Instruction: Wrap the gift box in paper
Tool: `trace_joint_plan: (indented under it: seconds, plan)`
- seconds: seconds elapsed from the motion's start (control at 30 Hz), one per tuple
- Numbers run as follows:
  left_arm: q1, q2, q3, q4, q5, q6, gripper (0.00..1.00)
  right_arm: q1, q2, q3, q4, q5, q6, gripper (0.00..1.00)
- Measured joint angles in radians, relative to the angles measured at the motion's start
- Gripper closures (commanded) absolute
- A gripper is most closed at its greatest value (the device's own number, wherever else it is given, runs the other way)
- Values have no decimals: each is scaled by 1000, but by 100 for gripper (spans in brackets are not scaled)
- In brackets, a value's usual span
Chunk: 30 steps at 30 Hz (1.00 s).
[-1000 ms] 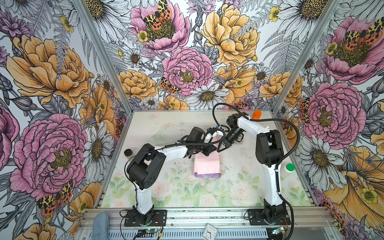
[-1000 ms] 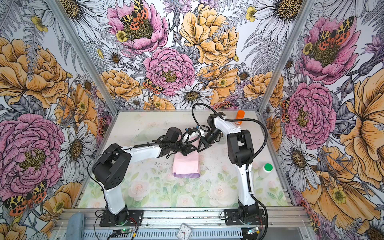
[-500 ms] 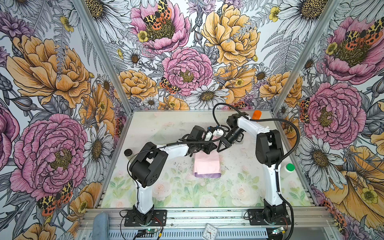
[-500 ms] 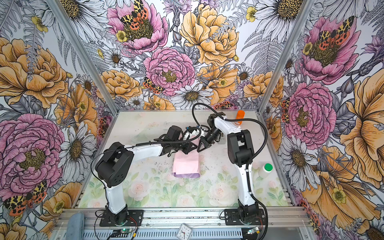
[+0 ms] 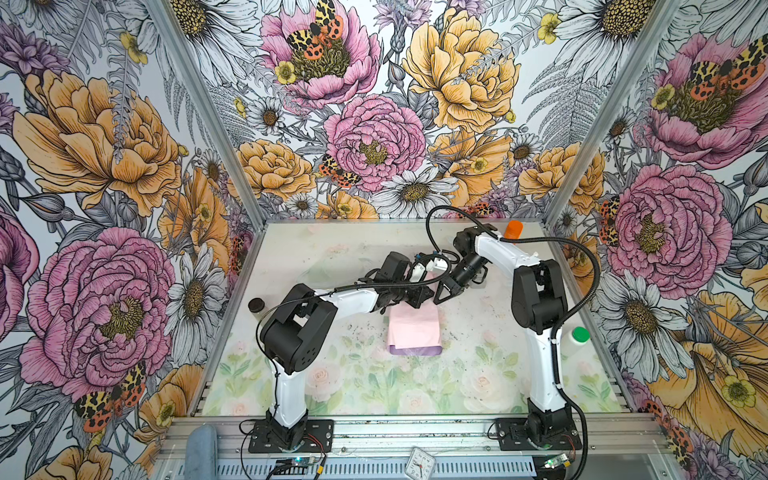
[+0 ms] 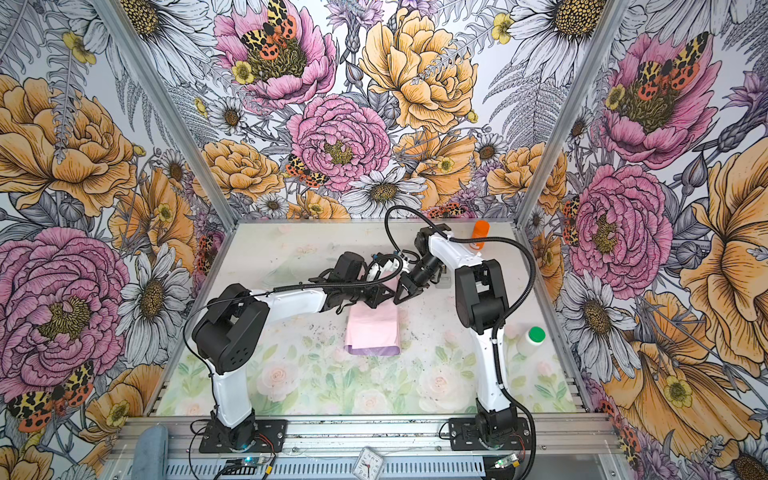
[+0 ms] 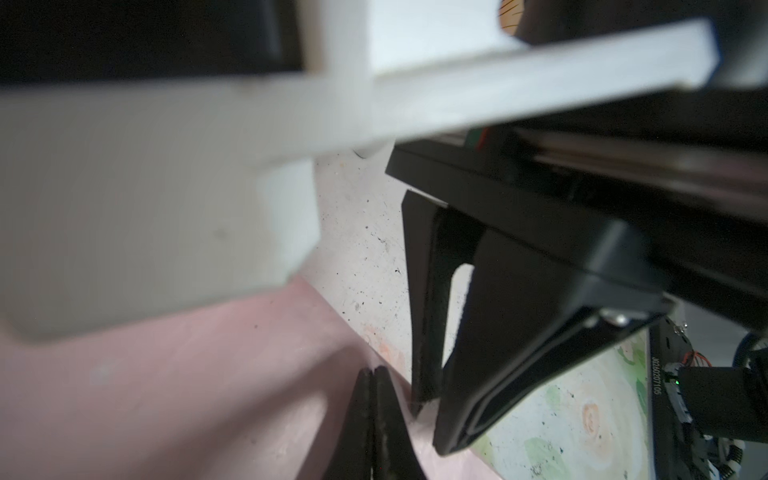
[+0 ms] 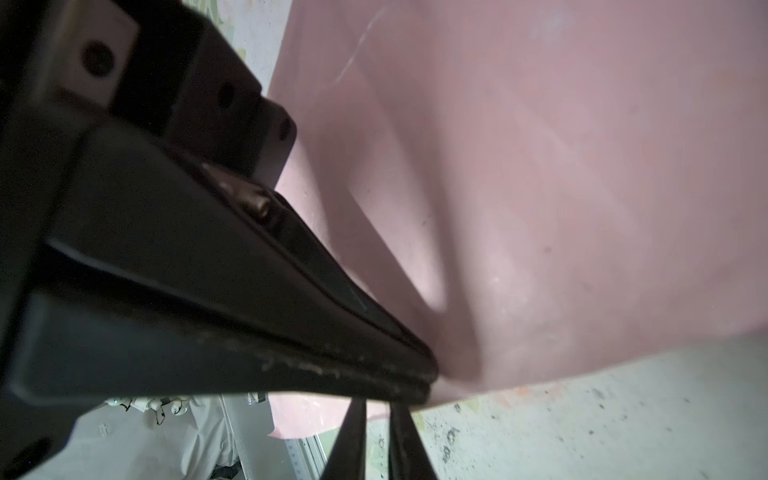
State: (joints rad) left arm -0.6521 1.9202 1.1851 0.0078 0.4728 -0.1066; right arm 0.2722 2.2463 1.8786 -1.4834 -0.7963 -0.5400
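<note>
The paper lies folded into a squarish packet mid-table in both top views, pale pink face up, with a lilac strip along its near edge. The gift box is hidden. My left gripper is shut, and its tips are well above the table, by the pink paper at the packet's far edge. My right gripper hangs close beside it at the far right corner. Its fingers stand a narrow gap apart with nothing between them, just off the paper and partly behind the left gripper.
An orange-capped bottle stands at the back right. A white bottle with a green cap stands by the right wall. A small dark round object lies at the left edge. The walls are close on three sides.
My right gripper's fingers have parted slightly. The left arm's elbow has shifted a little to the right, with its tips still by the packet's far edge.
</note>
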Motion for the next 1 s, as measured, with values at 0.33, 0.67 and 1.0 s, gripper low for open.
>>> trace_joint_plan:
  seconds: [0.33,0.67,1.0]
  plan:
    - [-5,-3,-2,0,-17,0,100,-12,-7,-2,10,12,12,77]
    - [-9,-9,-8,2,-34,0,100,-19,-7,-4,19,18,36,73]
    - [-11,-11,-8,1,-40,1,100,-25,-7,-31,31,18,42,77]
